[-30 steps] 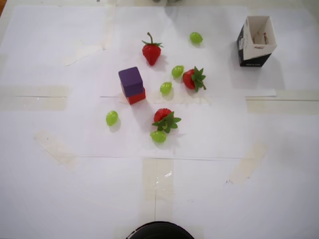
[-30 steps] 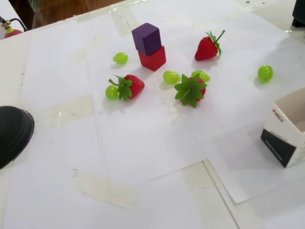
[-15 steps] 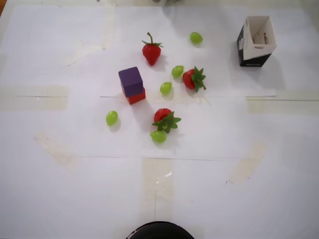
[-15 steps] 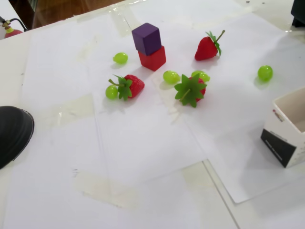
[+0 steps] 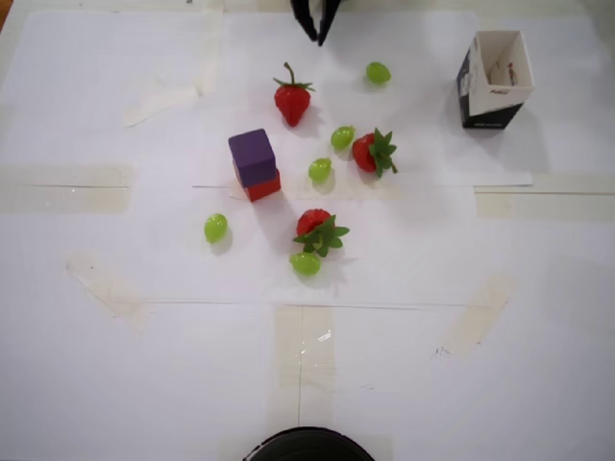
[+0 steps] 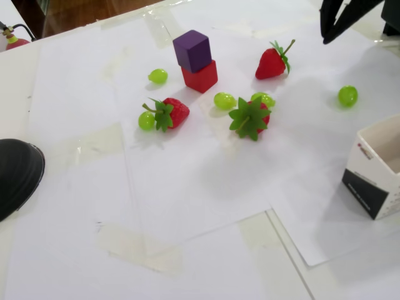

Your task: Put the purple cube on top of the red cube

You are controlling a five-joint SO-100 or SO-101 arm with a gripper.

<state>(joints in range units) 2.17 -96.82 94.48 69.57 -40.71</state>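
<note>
The pincer point(image 5: 316, 36) hangs at the top edge of the overhead view with its dark fingers drawn together to a point, holding nothing. Closest below it lies a strawberry point(image 5: 292, 100) with a green stalk, and just to that view's right a green grape point(image 5: 378, 72). Farther off, past that strawberry, the purple cube point(image 5: 253, 157) sits on the red cube point(image 5: 261, 184), slightly askew so a red edge shows; both are matte with plain faces, well apart from the pincer. Three strawberries in all, glossy red with leafy tops, and five smooth oval grapes lie scattered around the stack. An open cardboard box point(image 5: 494, 79), white inside and white with a black lower part outside, stands off to the pincer's side. White paper sheets point(image 6: 206, 181), taped down, cover the table.
</note>
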